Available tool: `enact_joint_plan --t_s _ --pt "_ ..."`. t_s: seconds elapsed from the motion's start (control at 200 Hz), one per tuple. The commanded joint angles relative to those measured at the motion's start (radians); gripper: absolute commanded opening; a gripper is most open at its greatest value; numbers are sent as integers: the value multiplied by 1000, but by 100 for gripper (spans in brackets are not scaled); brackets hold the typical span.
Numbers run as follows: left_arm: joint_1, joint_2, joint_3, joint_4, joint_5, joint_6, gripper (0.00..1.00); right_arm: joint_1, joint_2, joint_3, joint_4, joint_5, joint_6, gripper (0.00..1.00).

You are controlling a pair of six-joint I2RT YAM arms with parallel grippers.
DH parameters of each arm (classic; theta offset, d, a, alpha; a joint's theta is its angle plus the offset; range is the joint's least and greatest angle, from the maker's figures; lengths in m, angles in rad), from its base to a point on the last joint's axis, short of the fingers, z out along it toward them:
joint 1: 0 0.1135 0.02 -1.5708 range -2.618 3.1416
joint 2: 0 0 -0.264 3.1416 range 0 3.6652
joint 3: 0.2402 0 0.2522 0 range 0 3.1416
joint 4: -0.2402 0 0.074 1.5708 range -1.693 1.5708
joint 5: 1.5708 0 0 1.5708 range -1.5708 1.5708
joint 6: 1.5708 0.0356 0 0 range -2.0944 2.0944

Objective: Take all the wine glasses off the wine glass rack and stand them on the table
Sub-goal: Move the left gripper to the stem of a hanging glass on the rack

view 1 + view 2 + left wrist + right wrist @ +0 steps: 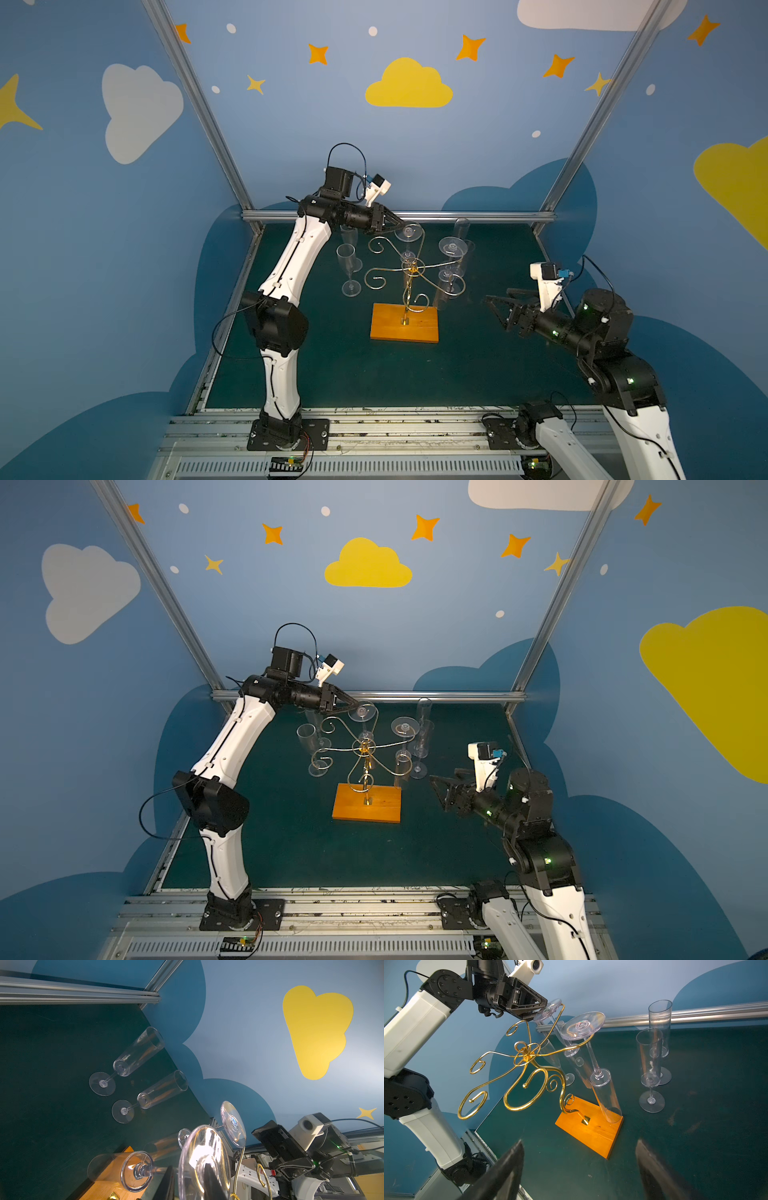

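The wine glass rack (pixel 410 268) (pixel 526 1053) is gold wire on an orange wooden base (pixel 405 324) (pixel 591 1128). A clear wine glass hangs upside down from a rear arm, its round foot (pixel 409 232) (pixel 362 712) (pixel 550 1008) on top. My left gripper (pixel 402 227) (pixel 356 707) (pixel 188 1167) is level with that foot. Its jaws are narrow, one on each side of the foot's disc (pixel 204 1151), with a thin gap at one finger (pixel 168 1182). My right gripper (pixel 496 296) (pixel 442 775) (pixel 579 1142) hovers open and empty, right of the base.
A second glass (pixel 452 246) (pixel 582 1025) hangs from the rack's right arm. Two flutes (pixel 651 1072) (pixel 660 1028) stand on the green mat to the right. Two more (pixel 346 257) stand to the left, under my left arm. A metal rail (pixel 399 216) runs along the back.
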Motion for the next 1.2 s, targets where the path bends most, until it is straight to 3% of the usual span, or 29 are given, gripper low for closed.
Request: enact_joint_plan --t_s 0.0,0.921,1.046,1.191 --pt "-6 13 7 -28 -6 20 23 -4 -7 -14 17 6 -11 83" --pt "-12 -28 -8 -14 -25 -10 3 -4 -38 -34 22 18 -14 83" --pt "-10 -44 -44 89 50 -103 3 -4 -42 -33 21 19 -9 83" --pt "-17 -59 -27 112 5 -136 3 -4 -50 -34 19 19 -7 83"
